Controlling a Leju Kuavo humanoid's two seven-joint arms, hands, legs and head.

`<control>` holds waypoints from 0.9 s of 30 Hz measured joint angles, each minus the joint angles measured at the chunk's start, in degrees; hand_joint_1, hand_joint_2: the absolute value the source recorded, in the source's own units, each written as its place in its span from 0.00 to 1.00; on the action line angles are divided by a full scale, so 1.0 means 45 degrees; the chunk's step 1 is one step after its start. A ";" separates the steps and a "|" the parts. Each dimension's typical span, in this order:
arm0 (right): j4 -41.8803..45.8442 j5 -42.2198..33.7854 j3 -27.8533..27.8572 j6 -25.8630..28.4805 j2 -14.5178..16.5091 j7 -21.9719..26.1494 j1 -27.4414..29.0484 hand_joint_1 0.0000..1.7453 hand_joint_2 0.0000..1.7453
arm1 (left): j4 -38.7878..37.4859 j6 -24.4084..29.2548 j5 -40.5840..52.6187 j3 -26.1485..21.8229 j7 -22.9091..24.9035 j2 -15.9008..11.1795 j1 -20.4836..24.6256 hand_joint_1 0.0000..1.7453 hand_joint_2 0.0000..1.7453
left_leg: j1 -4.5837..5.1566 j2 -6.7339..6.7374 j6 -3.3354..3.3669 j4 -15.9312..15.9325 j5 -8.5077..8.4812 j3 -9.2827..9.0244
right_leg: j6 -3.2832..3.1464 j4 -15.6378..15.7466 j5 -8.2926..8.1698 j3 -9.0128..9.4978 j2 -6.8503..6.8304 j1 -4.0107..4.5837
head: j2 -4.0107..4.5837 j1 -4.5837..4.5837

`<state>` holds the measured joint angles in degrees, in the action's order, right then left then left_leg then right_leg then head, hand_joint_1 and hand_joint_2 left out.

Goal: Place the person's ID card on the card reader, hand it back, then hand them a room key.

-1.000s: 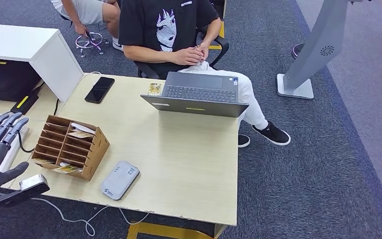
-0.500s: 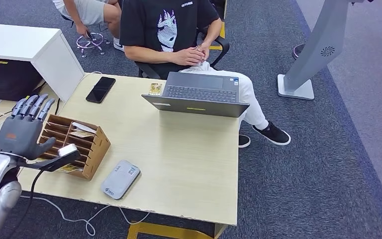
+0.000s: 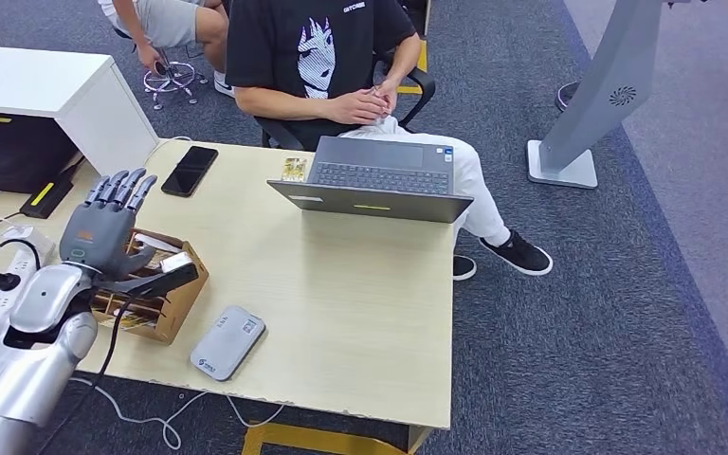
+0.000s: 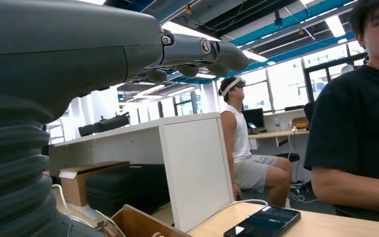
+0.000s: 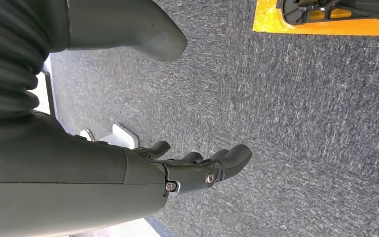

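My left hand (image 3: 104, 232), fingers spread and empty, hovers over the cardboard organizer (image 3: 166, 303) at frame left. ID card (image 3: 295, 170) lies upper centre on the desk (image 3: 341, 303), beside the laptop (image 3: 379, 180). Card reader (image 3: 228, 342) lower left. My right hand (image 5: 197, 170) hangs empty, fingers loosely apart.

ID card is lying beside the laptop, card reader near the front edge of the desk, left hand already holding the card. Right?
Not quite. The left hand holds nothing: its fingers are apart and it hovers over the wooden organizer. The ID card does lie beside the laptop, and the card reader does sit near the desk's front edge. The head view shows it.
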<state>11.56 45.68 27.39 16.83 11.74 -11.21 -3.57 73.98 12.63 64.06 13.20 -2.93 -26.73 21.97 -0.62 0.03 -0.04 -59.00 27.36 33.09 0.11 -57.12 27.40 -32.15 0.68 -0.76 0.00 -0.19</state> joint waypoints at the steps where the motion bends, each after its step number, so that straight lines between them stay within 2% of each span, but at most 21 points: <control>1: 0.0000 0.0001 0.0005 0.0000 0.0000 0.0001 0.0002 0.00 1.00 | -0.0057 0.0017 -0.0023 0.0038 0.0000 0.0034 0.0031 0.00 1.00 | 0.0000 0.0002 0.0000 0.0000 0.0000 0.0000 | 0.0000 0.0000 0.0000 0.0000 0.0002 0.0000 | 0.0000 0.0001; 27: 0.0000 -0.0110 0.0213 -0.0068 0.0000 0.0034 0.0024 0.00 1.00 | -0.0368 0.0079 -0.0217 0.0331 0.0000 0.0172 0.0364 0.00 1.00 | 0.0001 0.0004 0.0000 0.0000 -0.0001 0.0001 | 0.0000 -0.0001 -0.0001 -0.0004 0.0006 0.0000 | 0.0000 -0.0001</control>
<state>11.56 45.18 28.35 16.52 11.74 -11.06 -3.46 72.32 12.99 63.08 14.69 -2.93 -25.96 23.60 -0.62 0.05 -0.04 -59.00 27.36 33.09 0.11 -57.13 27.40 -32.17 0.70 -0.76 0.00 -0.19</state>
